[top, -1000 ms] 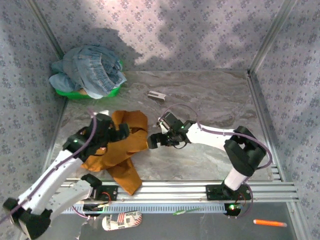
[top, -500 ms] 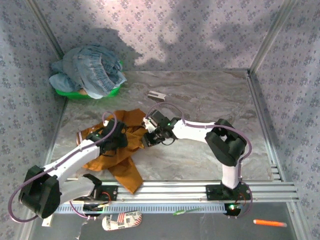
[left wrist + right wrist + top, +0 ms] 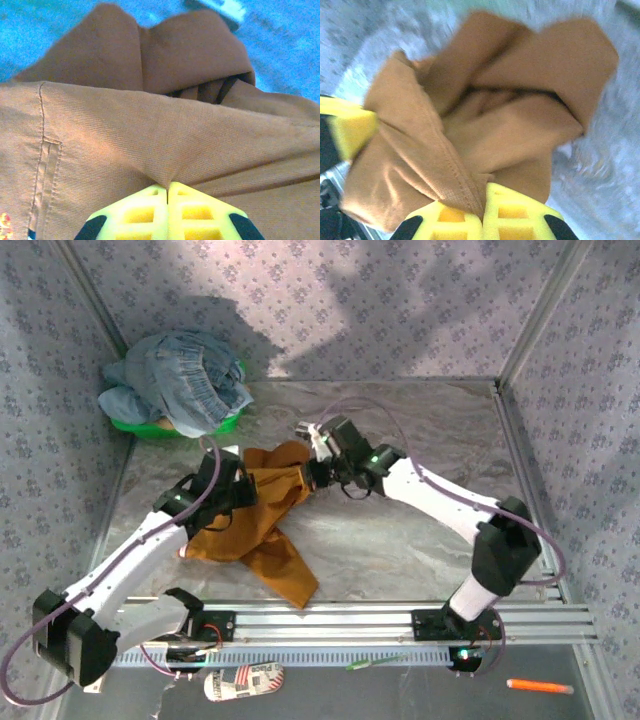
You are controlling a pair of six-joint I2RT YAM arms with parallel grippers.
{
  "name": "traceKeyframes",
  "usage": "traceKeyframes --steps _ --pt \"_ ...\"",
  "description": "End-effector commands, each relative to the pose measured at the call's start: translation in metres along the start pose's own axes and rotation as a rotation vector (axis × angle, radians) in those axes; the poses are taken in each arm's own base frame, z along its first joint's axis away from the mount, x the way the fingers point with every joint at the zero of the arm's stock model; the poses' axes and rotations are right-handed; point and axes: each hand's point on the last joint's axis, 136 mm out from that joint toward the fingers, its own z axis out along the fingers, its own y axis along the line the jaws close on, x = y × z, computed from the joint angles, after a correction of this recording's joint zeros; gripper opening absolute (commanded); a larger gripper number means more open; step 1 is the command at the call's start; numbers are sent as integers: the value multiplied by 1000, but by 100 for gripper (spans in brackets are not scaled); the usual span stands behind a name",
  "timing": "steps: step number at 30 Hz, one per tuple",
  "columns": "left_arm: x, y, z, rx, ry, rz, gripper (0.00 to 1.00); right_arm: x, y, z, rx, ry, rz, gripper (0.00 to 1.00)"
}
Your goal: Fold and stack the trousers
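Down on the grey marbled counter (image 3: 430, 540): the trousers (image 3: 262, 530), bunched up around 9 o'clock, one leg trailing off toward 6 o'clock by the near rail. Off at 11 o'clock, a heap of blue denim (image 3: 180, 375) piled on a green tub (image 3: 140, 428). Then the left hand (image 3: 168, 190), pinched tight on a fold of the ochre cloth, pads meeting. Over at the bundle's 2 o'clock edge, the right hand (image 3: 483, 202), clamped on a stitched hem, cloth bunched between the two.
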Motion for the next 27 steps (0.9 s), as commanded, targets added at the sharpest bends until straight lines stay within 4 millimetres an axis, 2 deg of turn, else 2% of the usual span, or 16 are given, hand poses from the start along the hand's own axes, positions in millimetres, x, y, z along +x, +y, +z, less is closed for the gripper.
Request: traceKeyframes --steps 1,4,5,6,8,10,13,15,16,17,18,20,23,27 --pt "-4 20 -12 -95 -23 6 0 -41 0 -43 81 -76 -67 0" --pt "-8 33 -20 -146 -71 -21 0 -39 32 -18 -23 -9 -109 0" --pt "-8 41 -24 -170 -87 -33 0 -29 40 -6 -57 47 -112 13" --pt "-8 49 -28 -193 -107 -55 0 -22 40 3 -56 89 -115 27" --pt "-6 65 -35 -224 -133 -98 0 -13 23 10 -8 126 -81 54" --pt "-2 82 -41 -250 -150 -146 0 -3 -3 5 71 137 -36 68" --pt "2 100 -48 -274 -177 -195 0 23 -45 -19 197 141 46 78" --pt "3 105 -51 -278 -187 -212 0 53 -58 -32 256 168 80 81" --pt "4 107 -50 -282 -184 -214 0 71 -57 -33 254 195 88 82" --pt "5 109 -49 -287 -183 -220 0 89 -53 -31 235 226 99 82" --pt "6 110 -49 -290 -181 -222 0 116 -46 -24 211 279 103 81" --pt "4 110 -47 -286 -180 -223 0 155 -24 -9 141 363 82 79" --pt "-1 109 -46 -287 -182 -224 0 201 6 9 103 485 -9 77" --pt "-8 106 -46 -278 -192 -223 0 221 49 38 4 528 -79 77"
